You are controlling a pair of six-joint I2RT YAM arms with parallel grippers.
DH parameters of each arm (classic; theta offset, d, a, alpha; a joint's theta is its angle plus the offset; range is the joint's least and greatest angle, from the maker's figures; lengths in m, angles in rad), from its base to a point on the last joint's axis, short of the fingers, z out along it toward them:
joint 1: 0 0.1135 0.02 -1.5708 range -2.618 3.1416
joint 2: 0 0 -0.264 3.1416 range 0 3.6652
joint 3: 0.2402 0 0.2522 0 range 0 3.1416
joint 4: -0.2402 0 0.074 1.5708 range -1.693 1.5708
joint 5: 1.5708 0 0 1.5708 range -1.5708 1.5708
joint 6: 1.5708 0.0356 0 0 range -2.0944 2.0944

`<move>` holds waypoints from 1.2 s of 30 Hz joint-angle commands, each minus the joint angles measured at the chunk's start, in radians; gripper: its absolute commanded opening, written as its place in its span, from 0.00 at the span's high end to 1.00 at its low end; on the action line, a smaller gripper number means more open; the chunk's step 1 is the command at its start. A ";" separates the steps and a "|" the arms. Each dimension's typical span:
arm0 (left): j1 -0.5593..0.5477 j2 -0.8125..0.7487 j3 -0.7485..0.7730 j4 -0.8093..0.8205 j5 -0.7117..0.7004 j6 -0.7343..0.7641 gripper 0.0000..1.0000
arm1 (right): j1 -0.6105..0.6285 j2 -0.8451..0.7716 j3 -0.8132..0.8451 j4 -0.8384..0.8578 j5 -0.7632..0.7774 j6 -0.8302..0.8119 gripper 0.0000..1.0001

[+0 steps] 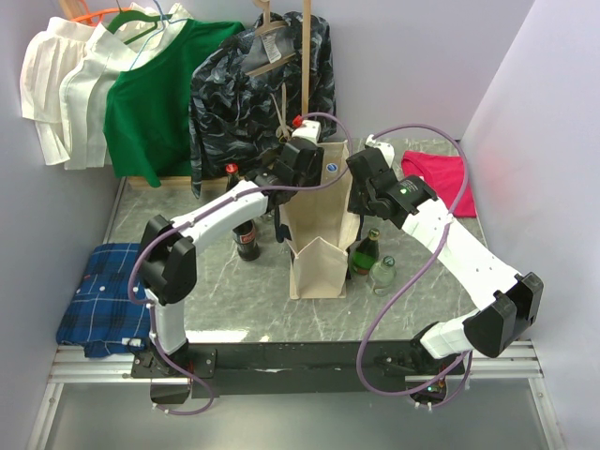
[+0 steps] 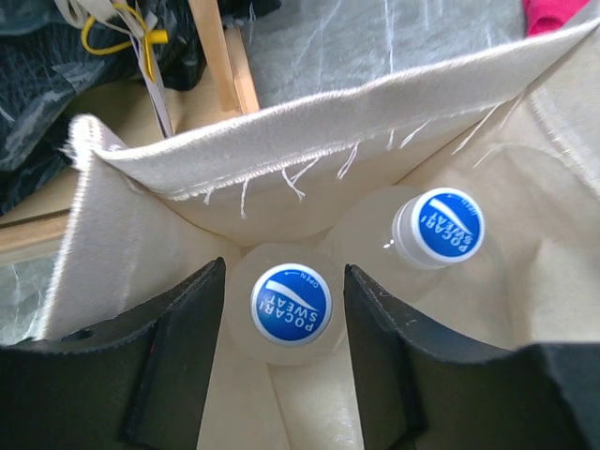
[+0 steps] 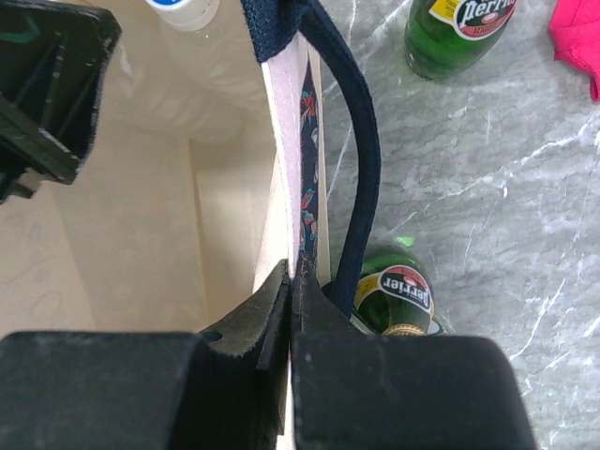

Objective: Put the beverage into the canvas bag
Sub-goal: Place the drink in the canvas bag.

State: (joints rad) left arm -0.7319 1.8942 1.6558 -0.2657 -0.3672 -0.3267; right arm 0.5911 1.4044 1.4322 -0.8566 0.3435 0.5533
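Observation:
The cream canvas bag [image 1: 314, 246] with navy handles stands upright mid-table. My left gripper [image 1: 298, 161] hangs over its open mouth. In the left wrist view it [image 2: 284, 286] is open, its fingers either side of a Pocari Sweat bottle's blue cap [image 2: 292, 305] without touching it. A second Pocari Sweat bottle [image 2: 447, 224] stands beside it inside the bag [image 2: 281, 150]. My right gripper [image 1: 364, 192] is shut on the bag's right wall [image 3: 281, 169] at the rim [image 3: 295, 274], next to a navy handle [image 3: 364, 159].
Two green Perrier bottles [image 3: 401, 298] [image 3: 459, 23] stand just outside the bag's right wall, with a clear bottle [image 1: 382, 275] near them. Cola bottles [image 1: 247, 240] [image 1: 232, 175] stand to its left. A pink cloth [image 1: 441, 178] lies back right, a blue plaid cloth [image 1: 98, 295] front left, and hung garments [image 1: 262, 84] are behind.

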 commanded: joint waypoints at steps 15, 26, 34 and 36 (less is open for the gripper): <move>-0.006 -0.127 0.062 -0.007 -0.015 0.006 0.35 | -0.005 -0.035 0.013 0.014 0.018 0.010 0.90; -0.006 -0.207 0.079 -0.055 -0.003 0.009 0.29 | -0.005 -0.039 0.043 0.004 0.020 0.007 0.63; -0.006 -0.250 0.079 -0.090 0.010 0.011 0.27 | -0.004 -0.050 0.073 -0.010 0.025 0.007 0.54; -0.006 -0.262 0.071 -0.105 0.008 0.006 0.26 | -0.005 -0.051 0.079 -0.013 0.026 0.007 0.53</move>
State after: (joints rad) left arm -0.7345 1.6913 1.6966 -0.3439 -0.3641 -0.3267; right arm 0.5911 1.4006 1.4570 -0.8635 0.3473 0.5571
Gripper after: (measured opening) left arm 0.735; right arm 0.458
